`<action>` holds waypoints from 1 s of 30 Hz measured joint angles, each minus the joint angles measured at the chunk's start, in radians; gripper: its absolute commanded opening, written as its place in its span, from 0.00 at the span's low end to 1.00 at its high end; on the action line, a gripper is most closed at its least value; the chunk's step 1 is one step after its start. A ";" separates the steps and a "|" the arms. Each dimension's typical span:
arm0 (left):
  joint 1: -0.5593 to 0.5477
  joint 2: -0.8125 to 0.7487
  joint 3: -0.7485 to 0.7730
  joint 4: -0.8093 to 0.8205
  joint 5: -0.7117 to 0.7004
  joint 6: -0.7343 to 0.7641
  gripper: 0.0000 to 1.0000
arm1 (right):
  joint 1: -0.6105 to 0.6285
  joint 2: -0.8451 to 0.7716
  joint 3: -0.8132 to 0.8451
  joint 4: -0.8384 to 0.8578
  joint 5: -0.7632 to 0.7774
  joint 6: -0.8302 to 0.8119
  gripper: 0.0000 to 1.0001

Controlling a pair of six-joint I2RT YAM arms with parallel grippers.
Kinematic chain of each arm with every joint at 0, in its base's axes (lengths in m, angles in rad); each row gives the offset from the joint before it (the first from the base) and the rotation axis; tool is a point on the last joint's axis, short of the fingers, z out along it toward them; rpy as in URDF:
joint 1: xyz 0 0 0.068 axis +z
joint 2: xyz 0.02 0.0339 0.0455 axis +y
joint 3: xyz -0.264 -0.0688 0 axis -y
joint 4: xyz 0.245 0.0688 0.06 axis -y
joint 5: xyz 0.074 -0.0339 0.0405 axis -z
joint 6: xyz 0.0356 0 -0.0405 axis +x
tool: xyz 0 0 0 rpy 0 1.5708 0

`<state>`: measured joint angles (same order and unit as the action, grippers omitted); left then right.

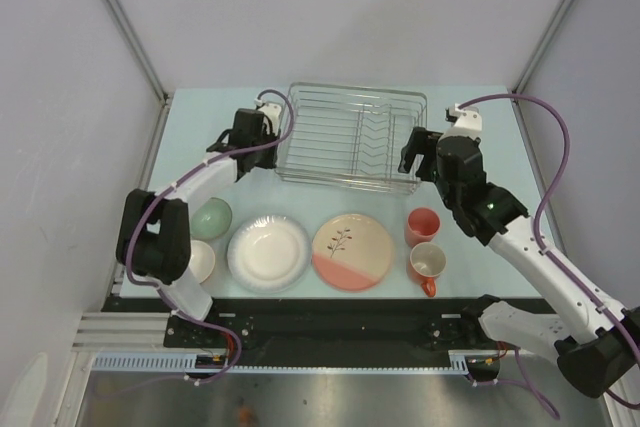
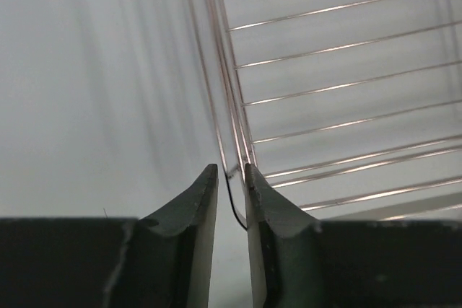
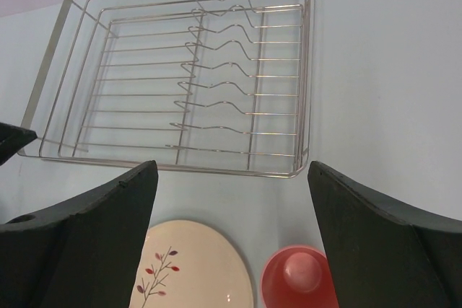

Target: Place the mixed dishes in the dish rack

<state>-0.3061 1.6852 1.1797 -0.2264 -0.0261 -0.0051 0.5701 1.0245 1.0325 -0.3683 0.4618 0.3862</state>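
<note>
Tabletop (image 1: 200, 122) blue, walls (image 1: 330, 7) white, left hand (image 2: 229, 170) ajar astride dish rack (image 1: 345, 135), right hand (image 3: 231, 165) open

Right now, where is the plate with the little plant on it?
In the top view, the sprig plate lies in front of the dish rack, between the white ruffled plate on its left and the pink cup on its right.
</note>
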 measured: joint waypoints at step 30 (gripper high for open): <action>0.140 -0.188 -0.224 0.073 0.219 0.249 0.27 | -0.010 0.099 -0.088 0.007 0.039 0.072 1.00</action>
<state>-0.1665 1.4967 0.9562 -0.1535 0.1925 0.2436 0.5606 1.1236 0.9443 -0.3611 0.5003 0.4587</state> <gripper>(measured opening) 0.163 0.991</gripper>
